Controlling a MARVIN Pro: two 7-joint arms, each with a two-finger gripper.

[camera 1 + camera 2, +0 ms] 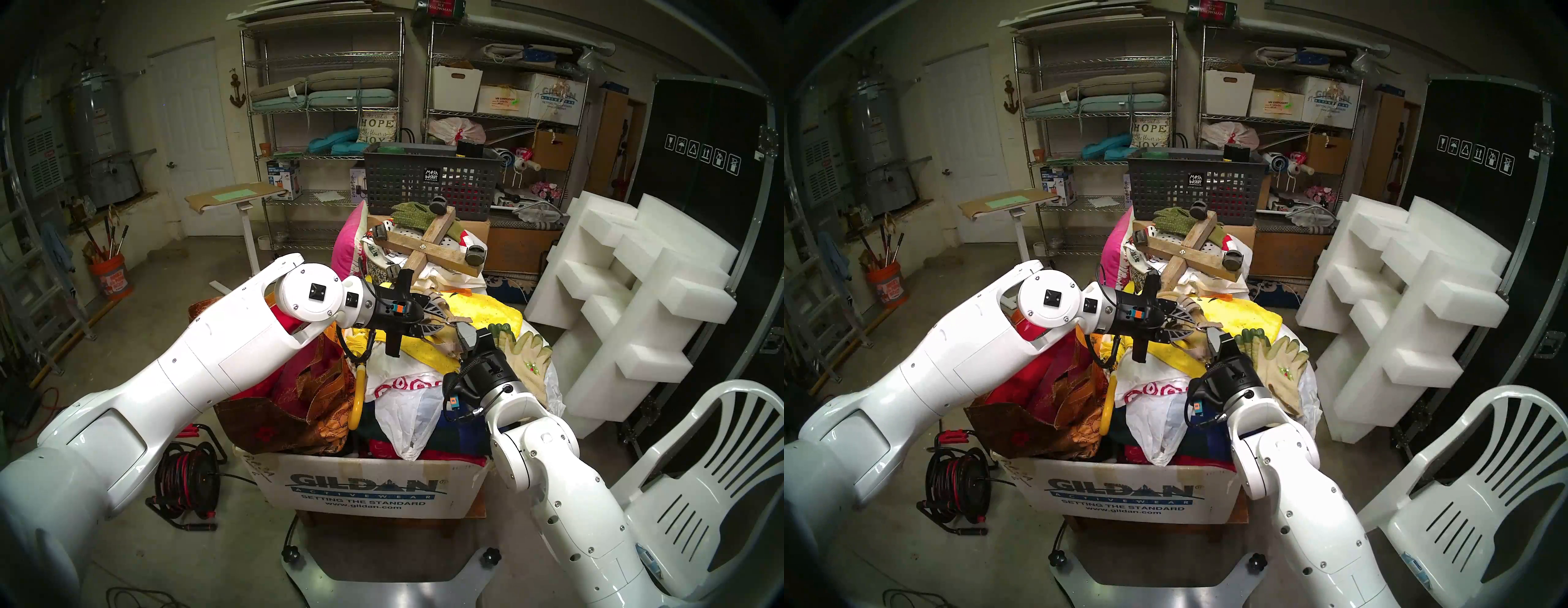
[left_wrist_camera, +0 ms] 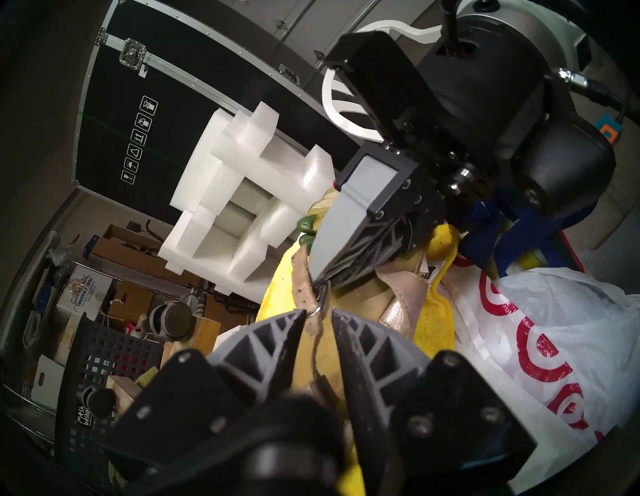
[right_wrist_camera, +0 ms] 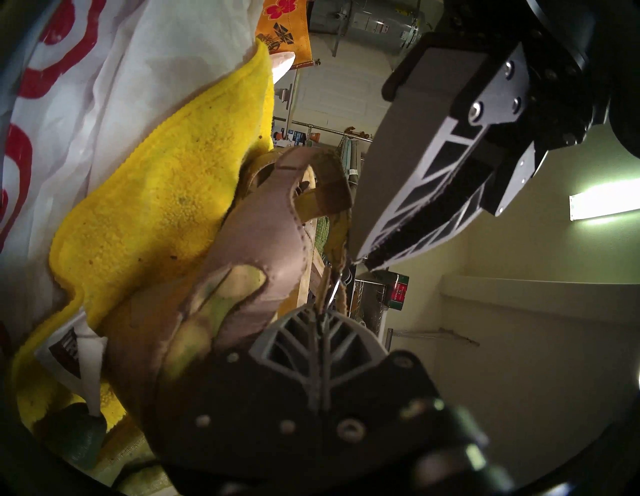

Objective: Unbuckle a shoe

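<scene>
**A:** Left wrist view: the left gripper (image 2: pixel 318 316) has its jaws a narrow way apart. The thin tan ankle strap (image 2: pixel 300 277) runs between them toward 12 o'clock. I cannot tell whether the pads touch it.

**B:** Where is the shoe itself?

**A:** The tan-beige strappy wedge sandal (image 2: pixel 401 301) lies at 3 o'clock of those tips. It rests on a yellow terry towel (image 2: pixel 434 332) atop the heaped cardboard box (image 1: pixel 365 488). The right gripper (image 2: pixel 320 286) comes in from 1 o'clock, its jaws clamped on the strap just beside the small metal buckle (image 3: pixel 334 289).

**B:** So how should the unbuckling go?

**A:** As I judge it, the right should anchor the buckle firmly so it cannot swing. The left should take the free end close to the buckle and feed slack back through to lift the prong. Only then should it draw the end out. Pulling without slack would likely jam the prong.

**B:** And the arms?

**A:** In the head view the left forearm reaches across from 9 o'clock, its gripper tipped slightly down. The right rises from 5 o'clock, its gripper near level, pointing toward 12
</scene>
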